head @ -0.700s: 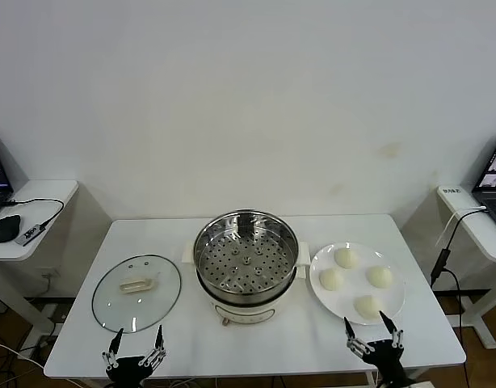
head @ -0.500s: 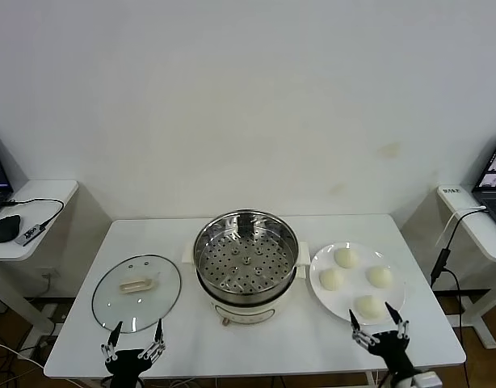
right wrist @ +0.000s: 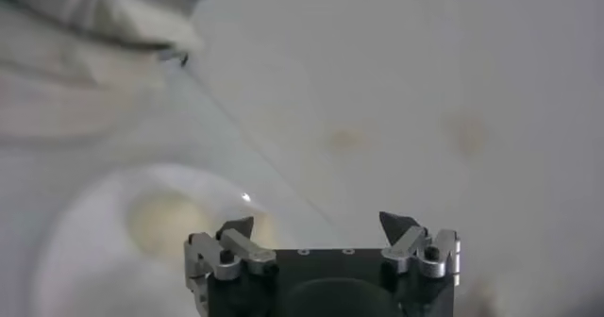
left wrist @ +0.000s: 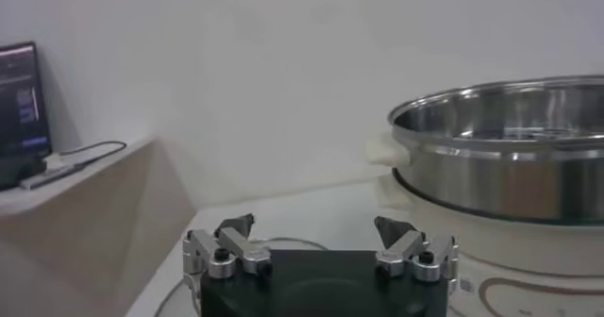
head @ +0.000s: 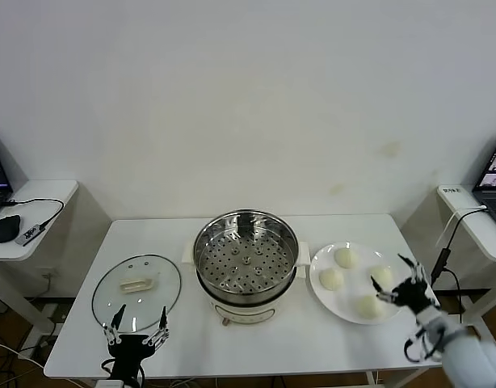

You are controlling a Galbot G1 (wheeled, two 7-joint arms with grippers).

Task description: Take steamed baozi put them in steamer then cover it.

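Right gripper (head: 405, 284) spread open over plate's (head: 393, 311) outer baozi (head: 367, 305); left gripper (head: 136, 332) open, idle near glass lid (head: 136, 292).

The right hand (head: 400, 283) hangs over the right rim of the white plate (head: 393, 311), beside the steamer (head: 245, 252), with its fingers spread apart and nothing between them. Its fingertips point toward the plate's middle, and the forearm runs back from the wrist toward the near right corner of the tabletop (head: 313, 339). In the right wrist view the two fingertips (right wrist: 236, 226) stand wide apart.

The left hand (head: 136, 330) hangs well above the near edge of the tabletop, just in front of the glass cover (head: 136, 292), well left of the steamer. Its fingers point upward and away from the robot, spread and empty; the left wrist view shows the same open hand (left wrist: 314, 227).
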